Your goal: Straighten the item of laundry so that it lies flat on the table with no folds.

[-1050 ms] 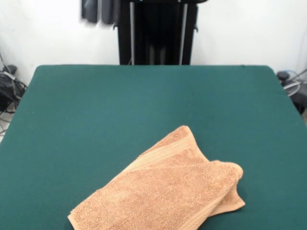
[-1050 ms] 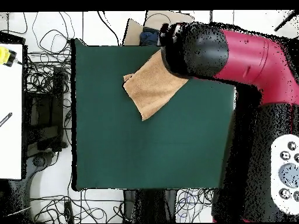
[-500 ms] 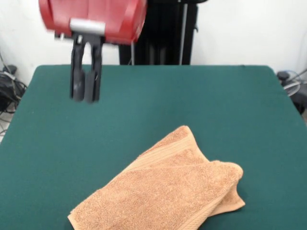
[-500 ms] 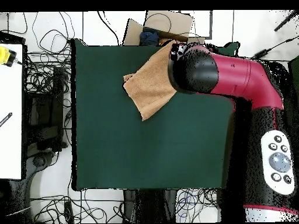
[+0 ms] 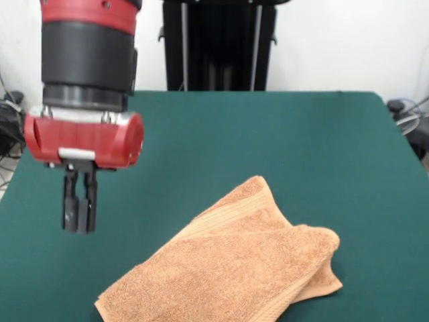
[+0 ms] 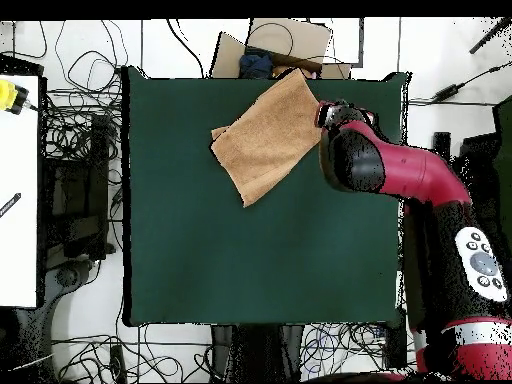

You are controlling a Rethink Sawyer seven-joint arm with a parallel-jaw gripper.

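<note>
The light orange-tan terry towel lies folded over on itself on the large dark green felt-topped table, near the table's front edge in the front view, with a woven border band showing along its upper layer. In the overhead view the towel sits against one table edge, one corner pointing toward the table's middle. The red and black robot arm reaches in beside it. The black two-fingered gripper hangs tilted above bare felt, beside the towel and apart from it, fingers pressed close together and holding nothing.
</note>
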